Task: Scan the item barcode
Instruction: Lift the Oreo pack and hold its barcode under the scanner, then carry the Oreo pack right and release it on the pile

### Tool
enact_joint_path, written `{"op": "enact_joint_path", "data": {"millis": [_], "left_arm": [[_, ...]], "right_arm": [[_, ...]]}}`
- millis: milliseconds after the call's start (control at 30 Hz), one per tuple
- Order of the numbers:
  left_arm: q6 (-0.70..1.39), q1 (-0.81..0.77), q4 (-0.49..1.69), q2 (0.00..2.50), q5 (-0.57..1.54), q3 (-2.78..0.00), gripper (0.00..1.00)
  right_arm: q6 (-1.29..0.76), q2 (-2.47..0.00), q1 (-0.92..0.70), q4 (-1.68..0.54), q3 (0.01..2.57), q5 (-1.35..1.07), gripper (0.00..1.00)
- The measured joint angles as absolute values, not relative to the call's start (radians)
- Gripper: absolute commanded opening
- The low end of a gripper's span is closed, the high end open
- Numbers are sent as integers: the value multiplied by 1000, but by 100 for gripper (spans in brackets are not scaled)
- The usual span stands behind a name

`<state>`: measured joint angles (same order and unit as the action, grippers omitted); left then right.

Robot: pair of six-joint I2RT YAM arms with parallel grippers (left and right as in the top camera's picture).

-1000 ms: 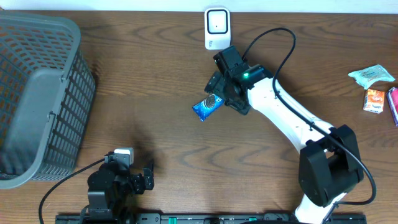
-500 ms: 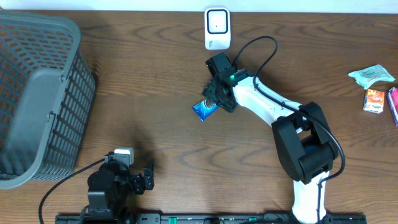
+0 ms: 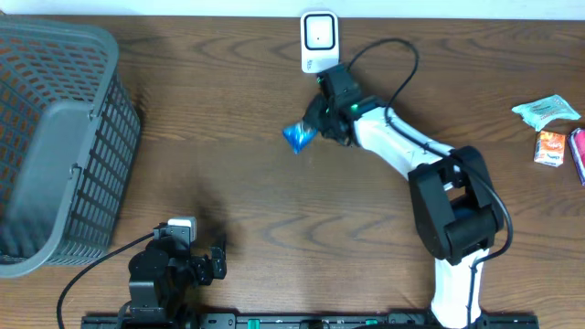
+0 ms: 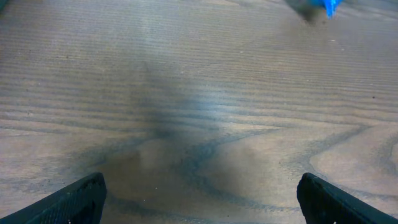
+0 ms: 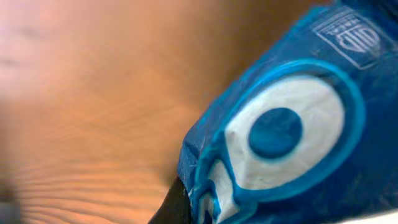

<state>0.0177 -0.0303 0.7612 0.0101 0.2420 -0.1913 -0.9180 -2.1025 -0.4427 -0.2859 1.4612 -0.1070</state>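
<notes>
Right gripper point(image 3: 313, 128) clamping blue foil snack packet point(image 5: 292, 124) by one end, tilting it off brown wooden table point(image 3: 247, 183); judged to be presenting it to white boxy scanner point(image 3: 319, 41) just beyond fingertips. Barcode not showing: packet underside hidden, wrist view blurring. Left gripper point(image 4: 199, 205) idling far off, jaws standing wide, empty.

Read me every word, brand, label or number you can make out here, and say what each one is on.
Nothing here can be read, so there is no text to quote.
On the blue packet: a white-outlined mark in one corner, its lettering too blurred to read.
On the teal packet and the orange packet: print too small to read.
On the white scanner: no text shows.
</notes>
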Motion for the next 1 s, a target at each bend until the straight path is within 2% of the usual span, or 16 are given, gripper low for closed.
{"op": "enact_joint_path", "data": {"millis": [200,400,700,867,1000], "left_arm": [[18,-30,761,10,242,-191,98],[18,-30,761,10,242,-191,98],[18,-30,761,10,242,-191,97],[18,-30,761,10,242,-191,98],[18,-30,761,10,242,-191,98]], "right_arm": [[-721,-2076,-404,113,1463,-123,1],[-669,-2065,-405,391,1463,-38,1],[-707,-2094,-377,482,1509,144,1],[-726,-2253,-353,411,1707,145,1],[-729,-2358,-350,271,1828,135,1]]}}
